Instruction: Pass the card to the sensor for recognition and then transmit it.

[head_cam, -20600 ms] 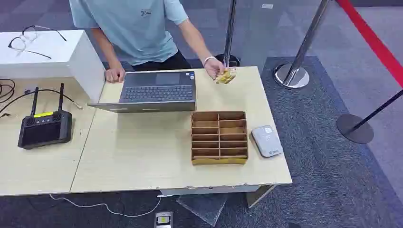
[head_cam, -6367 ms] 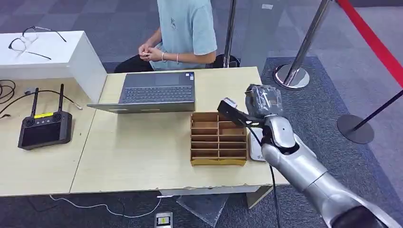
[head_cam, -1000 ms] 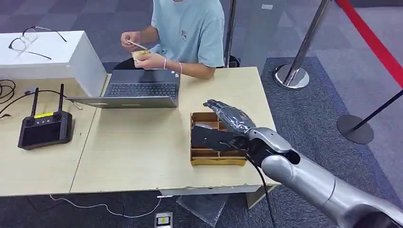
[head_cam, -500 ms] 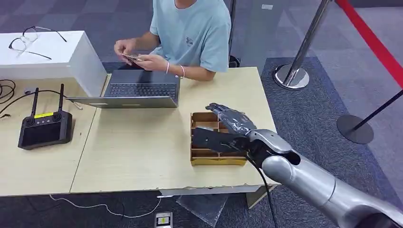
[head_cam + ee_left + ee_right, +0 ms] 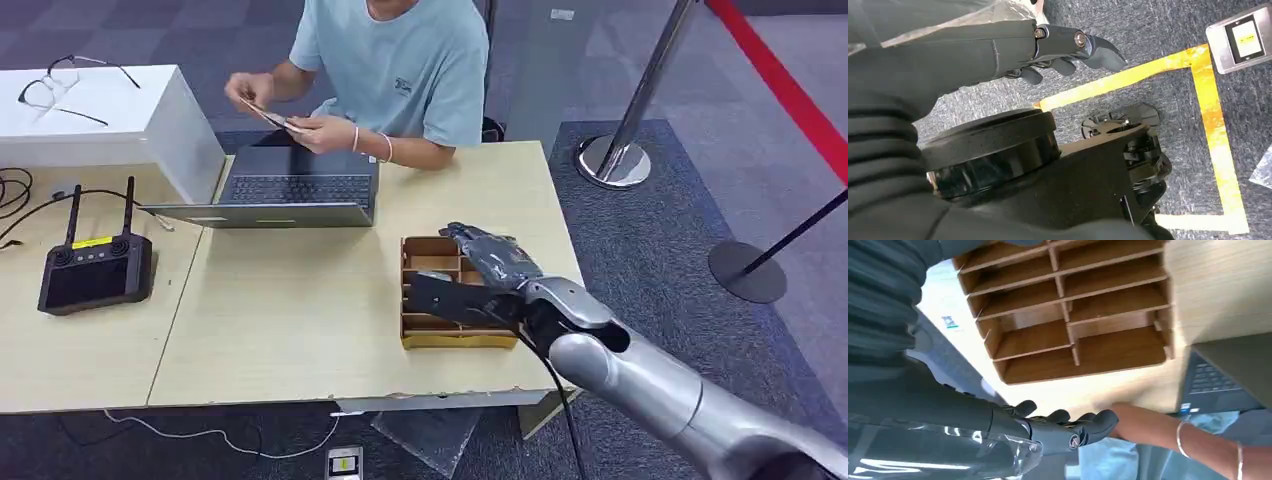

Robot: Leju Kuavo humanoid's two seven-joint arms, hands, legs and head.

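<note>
Now right hand (image 5: 478, 268) over the wooden divider box (image 5: 440, 320) on the counter (image 5: 300, 320), fingers (image 5: 492, 246) stretched forward and apart, empty. Dark wrist camera mount reaching left across the box's middle rows. Silver right arm (image 5: 650, 385) entering from lower right. In the right wrist view, same hand (image 5: 1058, 430) flat with fingers extended, box compartments (image 5: 1068, 315) bare beyond it.

Left hand (image 5: 1058, 47) hanging low above grey carpet (image 5: 1158, 30), fingers loosely curled but apart, holding nothing. Yellow tape lines (image 5: 1208, 115) on the carpet, small grey device with a screen (image 5: 1240, 32) lying near one tape corner.

Card (image 5: 268, 116) away from the robot, pinched between both hands of the person in a light blue shirt (image 5: 400, 60) seated behind the counter, well apart from the right hand. Card held above the far edge of the open laptop (image 5: 290, 195). Bracelets on the person's wrist (image 5: 370, 142).

Black controller with two antennas (image 5: 95, 270) on the counter's left side, cable (image 5: 60, 200) trailing beside it. Glasses (image 5: 60, 85) on a white box (image 5: 150, 120) at far left. Stanchion base (image 5: 612, 160) on carpet past the counter's far right corner. Sensor behind the right arm, just right of the divider box.
</note>
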